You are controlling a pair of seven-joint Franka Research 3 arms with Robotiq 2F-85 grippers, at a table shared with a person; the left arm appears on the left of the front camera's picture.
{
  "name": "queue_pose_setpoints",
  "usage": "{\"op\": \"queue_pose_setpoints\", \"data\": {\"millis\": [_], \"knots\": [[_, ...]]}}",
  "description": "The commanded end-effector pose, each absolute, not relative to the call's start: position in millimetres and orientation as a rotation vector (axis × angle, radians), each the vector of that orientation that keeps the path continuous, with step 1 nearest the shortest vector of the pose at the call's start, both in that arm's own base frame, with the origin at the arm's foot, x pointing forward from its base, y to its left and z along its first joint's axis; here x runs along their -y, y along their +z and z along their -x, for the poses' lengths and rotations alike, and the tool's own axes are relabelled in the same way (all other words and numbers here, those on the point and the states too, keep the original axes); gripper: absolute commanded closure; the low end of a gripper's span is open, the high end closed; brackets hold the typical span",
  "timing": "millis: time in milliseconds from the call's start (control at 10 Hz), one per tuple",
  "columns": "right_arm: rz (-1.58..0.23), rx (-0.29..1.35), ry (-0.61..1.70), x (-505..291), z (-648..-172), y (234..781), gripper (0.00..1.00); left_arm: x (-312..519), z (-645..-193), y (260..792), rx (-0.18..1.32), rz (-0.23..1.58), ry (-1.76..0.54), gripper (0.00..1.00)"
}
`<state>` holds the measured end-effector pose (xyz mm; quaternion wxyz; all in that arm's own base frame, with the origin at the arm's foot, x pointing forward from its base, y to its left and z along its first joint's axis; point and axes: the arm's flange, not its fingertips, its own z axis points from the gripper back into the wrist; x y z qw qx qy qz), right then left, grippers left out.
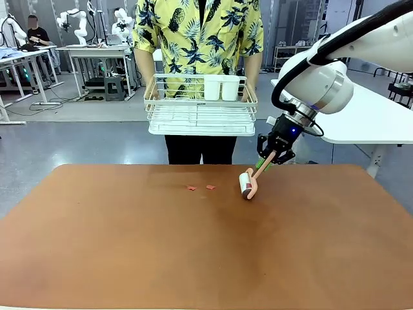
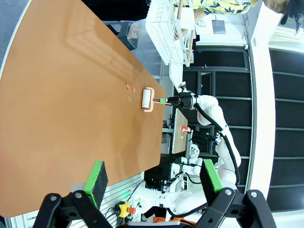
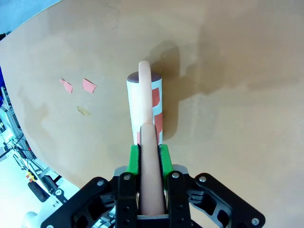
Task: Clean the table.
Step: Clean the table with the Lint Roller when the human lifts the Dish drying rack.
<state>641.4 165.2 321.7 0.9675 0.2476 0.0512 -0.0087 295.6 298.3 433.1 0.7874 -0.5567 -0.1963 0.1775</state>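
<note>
The reddish-brown table (image 1: 129, 245) holds two small pink scraps (image 1: 191, 188) (image 1: 210, 187) near its far middle. My right gripper (image 1: 266, 161) is shut on the pink handle of a white lint roller (image 1: 247, 184), whose roll rests on the table just right of the scraps. In the right wrist view the roller (image 3: 145, 107) carries red bits, and the scraps (image 3: 66, 86) (image 3: 89, 85) lie to its left. My left gripper (image 2: 154, 183) hangs open and empty high above the table (image 2: 57, 95), far from the roller (image 2: 147, 99).
A person stands at the far edge holding a white wire basket (image 1: 200, 106) with two white cups (image 1: 221, 87) above the table. A white-topped table (image 1: 374, 116) stands at the back right. A tan speck (image 3: 84, 111) lies near the scraps.
</note>
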Motion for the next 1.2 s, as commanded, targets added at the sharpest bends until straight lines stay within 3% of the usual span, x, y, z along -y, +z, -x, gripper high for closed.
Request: {"op": "queue_pose_setpoints", "data": {"millis": [0, 200, 600, 1100], "knots": [[-0.471, -0.195, -0.031, -212, -634, 297, 0.79, -298, -293, 433, 0.434, 1.211, 0.379, 0.00], [-0.511, -0.255, -0.058, -281, -638, 274, 0.79, -298, -293, 433, 0.434, 1.211, 0.379, 0.00], [-0.489, -0.362, 0.107, -423, -628, 250, 0.79, -298, -293, 433, 0.434, 1.211, 0.379, 0.00], [-0.463, -0.287, 0.090, -435, -628, 279, 0.79, -298, -293, 433, 0.434, 1.211, 0.379, 0.00]]}}
